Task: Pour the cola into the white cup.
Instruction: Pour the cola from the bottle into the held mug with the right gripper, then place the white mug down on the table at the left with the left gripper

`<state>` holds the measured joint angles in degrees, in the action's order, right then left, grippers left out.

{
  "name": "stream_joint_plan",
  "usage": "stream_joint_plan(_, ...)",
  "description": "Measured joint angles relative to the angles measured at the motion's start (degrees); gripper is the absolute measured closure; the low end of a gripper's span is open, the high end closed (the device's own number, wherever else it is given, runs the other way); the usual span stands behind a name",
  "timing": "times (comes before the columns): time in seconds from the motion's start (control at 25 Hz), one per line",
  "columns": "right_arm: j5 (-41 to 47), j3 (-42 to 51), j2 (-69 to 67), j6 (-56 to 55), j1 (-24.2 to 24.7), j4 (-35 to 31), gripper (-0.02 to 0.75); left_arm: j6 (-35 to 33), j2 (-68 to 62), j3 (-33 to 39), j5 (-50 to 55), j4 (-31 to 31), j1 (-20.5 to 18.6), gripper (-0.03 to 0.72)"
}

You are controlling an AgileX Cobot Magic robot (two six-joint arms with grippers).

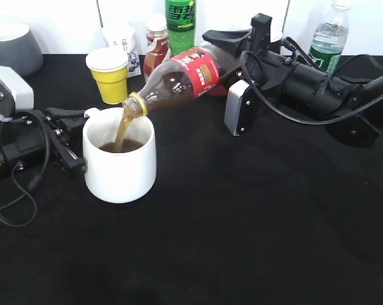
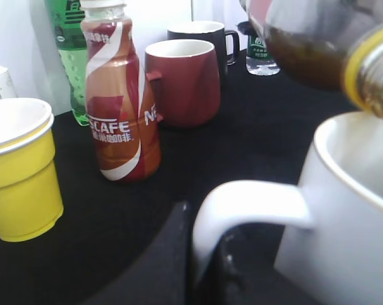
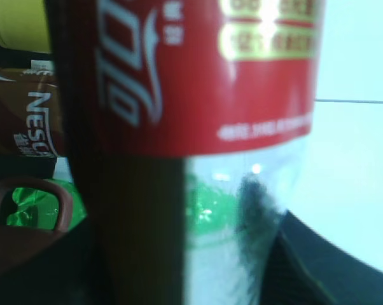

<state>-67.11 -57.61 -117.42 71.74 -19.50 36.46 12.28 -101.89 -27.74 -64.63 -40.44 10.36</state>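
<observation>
Exterior camera slants down across the table (image 1: 255,241); both wrist cameras sit close, sharing the Nescafe bottle (image 2: 118,108).

Right arm (image 1: 319,89): black, rounded links; looped black cable; silver-grey block at its 7 o'clock end.
Left arm (image 1: 10,121): black links, silver-grey housing at 11 o'clock, yellow label, thin black cables.

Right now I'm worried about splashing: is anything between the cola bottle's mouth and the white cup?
Nothing visible. The cola bottle, tipped by the right gripper, pours straight into the white cup.
</observation>
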Motion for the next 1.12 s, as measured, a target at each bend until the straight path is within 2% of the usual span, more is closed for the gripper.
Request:
stream_joint_plan(0.16, -0.1, 0.0, 0.0, -4.2, 0.0, 0.1, 0.351, -0.1, 0.0, 0.0, 0.0, -0.2, 0.0, 0.65)
stream_joint_plan(0.32, -0.1, 0.0, -0.2, -16.2, -0.1, 2.2, 0.351, -0.1, 0.0, 0.0, 0.0, -0.2, 0.0, 0.65)
stream_joint_plan(0.44, -0.1, 0.0, -0.2, -30.8, -0.1, 2.7, 0.351, -0.1, 0.0, 0.0, 0.0, -0.2, 0.0, 0.65)
stream_joint_plan(0.56, -0.1, 0.0, -0.2, -54.2, -0.1, 2.5, 0.351, -0.1, 0.0, 0.0, 0.0, 0.4, 0.0, 0.65)
stream_joint_plan(0.64, -0.2, 0.0, -0.2, -69.9, -0.1, -0.4, 0.351, -0.1, 0.0, 0.0, 0.0, 1.7, 0.0, 0.65)
stream_joint_plan(0.72, -0.3, 0.0, -0.2, -83.4, -0.1, -3.7, 0.351, -1.4, 0.0, 0.0, -0.1, 6.8, -0.3, 0.65)
stream_joint_plan(0.76, -0.3, 0.0, -0.2, -85.7, -0.1, -4.2, 0.351, -3.6, 0.0, 0.0, -0.1, 10.6, -1.0, 0.65)
stream_joint_plan(1.0, -0.3, 0.0, -0.2, -87.7, -0.1, -4.4, 0.351, -10.3, -0.5, 0.0, -0.4, 29.1, -9.1, 0.65)
stream_joint_plan(1.12, -0.3, 0.0, -0.2, -89.1, -0.1, -4.7, 0.351, -10.6, -1.8, -0.9, -0.6, 35.1, -13.0, 0.65)
